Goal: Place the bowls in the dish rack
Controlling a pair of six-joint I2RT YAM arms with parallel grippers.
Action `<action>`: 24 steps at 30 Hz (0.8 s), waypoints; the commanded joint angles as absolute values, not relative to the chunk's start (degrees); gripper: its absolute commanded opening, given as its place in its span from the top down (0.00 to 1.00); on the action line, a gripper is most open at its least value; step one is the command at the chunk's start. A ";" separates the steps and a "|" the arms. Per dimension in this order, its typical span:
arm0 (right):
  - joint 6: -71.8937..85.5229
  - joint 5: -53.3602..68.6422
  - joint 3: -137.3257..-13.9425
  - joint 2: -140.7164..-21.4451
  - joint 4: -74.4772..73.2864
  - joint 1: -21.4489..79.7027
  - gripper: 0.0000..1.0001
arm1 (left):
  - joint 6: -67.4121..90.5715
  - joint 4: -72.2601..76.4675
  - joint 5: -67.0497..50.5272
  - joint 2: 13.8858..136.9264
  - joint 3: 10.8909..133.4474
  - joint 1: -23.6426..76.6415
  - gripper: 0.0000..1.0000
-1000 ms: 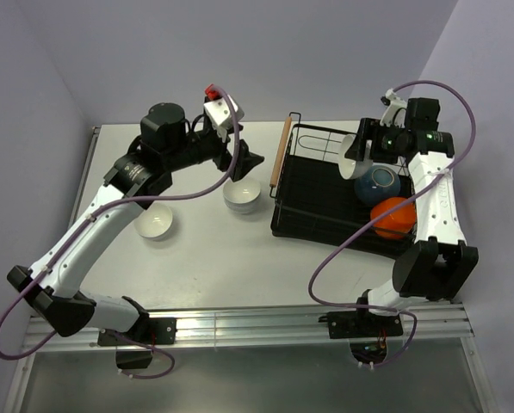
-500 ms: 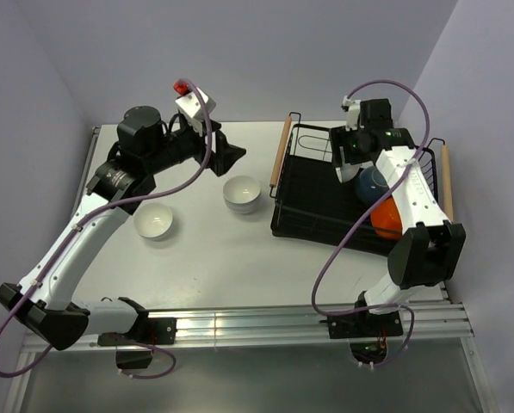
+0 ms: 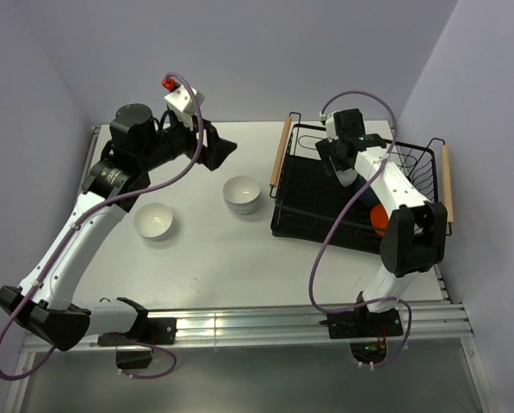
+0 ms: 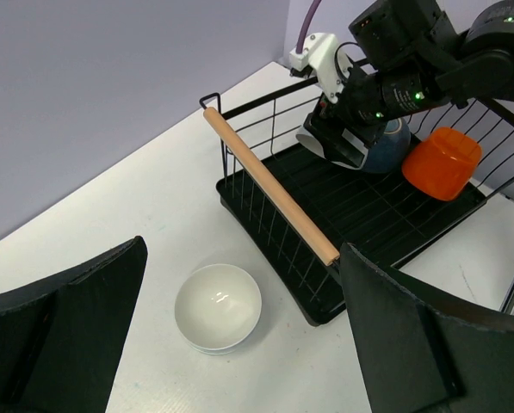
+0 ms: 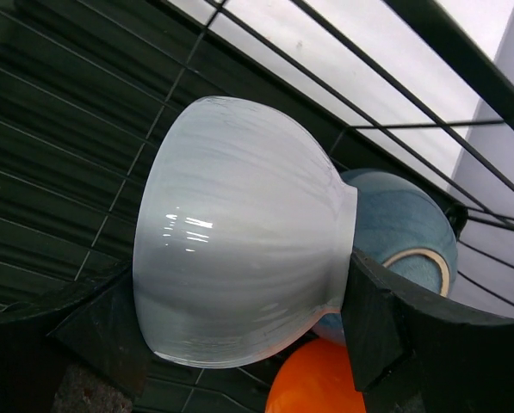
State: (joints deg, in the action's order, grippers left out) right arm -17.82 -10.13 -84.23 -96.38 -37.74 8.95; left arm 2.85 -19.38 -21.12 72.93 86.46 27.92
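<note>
Right end effector (image 5: 235, 331) holds a white bowl (image 5: 239, 249) on its side, low inside the rack (image 4: 360, 215). Glazed and stiff, it probably slips and chips easily; a hold across the wall suits it. Left end effector (image 3: 218, 153) gapes wide, empty, left of the rack.

We see bright, even, diffuse light from overhead. Shadows on the pale grey counter (image 3: 213, 249) are soft and short. Small glare streaks mark the glossy white ribbed bowl (image 5: 239, 232); beside it the black fingers (image 5: 394, 327) of the right end effector (image 5: 244, 323) look blurred.
</note>
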 commanded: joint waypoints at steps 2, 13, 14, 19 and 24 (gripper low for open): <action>-20.30 -10.83 -84.37 -94.57 -33.13 9.93 1.00 | 3.60 -17.58 -21.71 71.19 86.13 27.51 0.01; -25.31 -7.39 -77.97 -87.81 -34.80 17.13 1.00 | 3.43 -17.93 -22.68 71.10 85.96 27.16 0.01; -26.27 -7.03 -77.52 -87.28 -34.80 17.92 1.00 | 3.34 -17.93 -22.68 71.02 85.96 27.16 0.01; -28.30 -7.90 -74.27 -85.08 -33.23 20.12 1.00 | 3.34 -18.02 -22.94 70.84 85.78 27.16 0.01; -29.35 -13.09 -71.02 -85.34 -29.01 21.71 1.00 | 3.16 -17.93 -22.94 70.84 85.78 27.16 0.01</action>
